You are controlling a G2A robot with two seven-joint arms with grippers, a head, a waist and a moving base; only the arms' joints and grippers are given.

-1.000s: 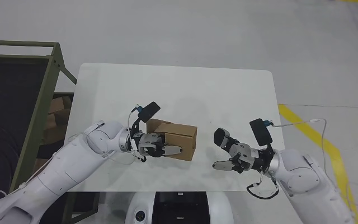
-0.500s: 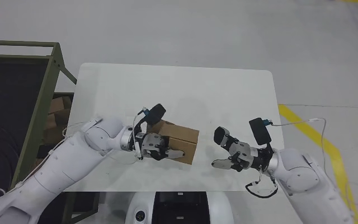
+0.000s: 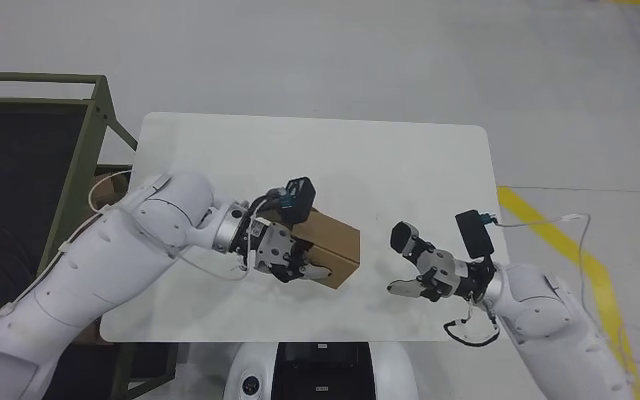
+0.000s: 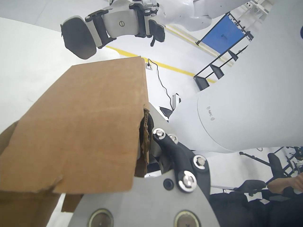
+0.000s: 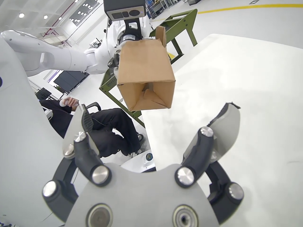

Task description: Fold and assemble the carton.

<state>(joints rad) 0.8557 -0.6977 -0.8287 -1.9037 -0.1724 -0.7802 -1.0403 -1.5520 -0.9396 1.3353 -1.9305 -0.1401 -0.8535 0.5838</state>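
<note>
A white table (image 3: 400, 160) stood on a pale grey floor, with a green metal rack (image 3: 70, 130) beside its left edge and a yellow floor line (image 3: 545, 230) past its right edge. The brown carton (image 3: 330, 243) was near the table's edge closest to the robot, left of the middle, tilted and apparently lifted off the surface. The left gripper (image 3: 300, 264) had its fingers (image 4: 180, 157) clamped on one side wall of the carton (image 4: 82, 124). The carton's (image 5: 145, 72) open end, with inner flaps partly folded in, faced the right gripper (image 3: 402, 263). That gripper sat near the carton without touching it, its fingers (image 5: 82, 116) spread wide and grasping nothing.
</note>
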